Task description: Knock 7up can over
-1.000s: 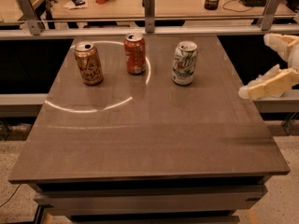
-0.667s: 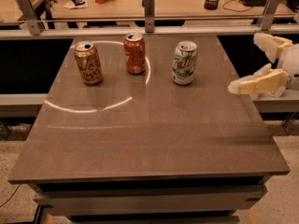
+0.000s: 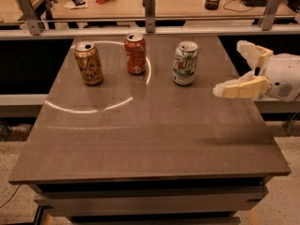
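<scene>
Bench [image 3: 154,139]: brown top, wide bare stretch across the near half and the right side. A pale arc of reflected light lies on its far-left part. Speckled floor [image 3: 287,205] shows at both near corners. Metal rail [image 3: 93,32] and wooden desk [image 3: 187,1] run beyond the far edge.

End effector [image 3: 229,69] hovers over the right edge, fingers spread, nothing between them, apart from all cans.

7up can [image 3: 185,63] upright in the far half, rightmost of the row and nearest the end effector. Red can [image 3: 135,54] upright in the middle. Gold-brown can [image 3: 88,63] upright at the left.
</scene>
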`<state>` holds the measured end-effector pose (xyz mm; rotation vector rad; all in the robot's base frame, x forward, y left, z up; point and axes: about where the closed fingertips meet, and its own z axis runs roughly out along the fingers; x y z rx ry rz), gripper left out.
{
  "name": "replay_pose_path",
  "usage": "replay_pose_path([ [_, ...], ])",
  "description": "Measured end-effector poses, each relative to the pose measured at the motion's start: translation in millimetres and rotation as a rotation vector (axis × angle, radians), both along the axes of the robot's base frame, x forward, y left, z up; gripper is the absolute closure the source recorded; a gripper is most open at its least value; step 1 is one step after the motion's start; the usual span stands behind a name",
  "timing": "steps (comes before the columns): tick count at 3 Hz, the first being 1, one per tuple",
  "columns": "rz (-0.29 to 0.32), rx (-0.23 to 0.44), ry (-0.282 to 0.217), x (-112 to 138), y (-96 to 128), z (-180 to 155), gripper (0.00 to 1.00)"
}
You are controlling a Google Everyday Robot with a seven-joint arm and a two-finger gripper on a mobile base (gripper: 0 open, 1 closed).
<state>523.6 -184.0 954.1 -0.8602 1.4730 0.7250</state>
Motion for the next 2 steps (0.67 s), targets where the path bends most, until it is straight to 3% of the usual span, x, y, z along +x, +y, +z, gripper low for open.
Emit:
replay_pose_path([
  [2,-0.022,0.026,0.004,8.0,5.4,-7.0,0.0],
])
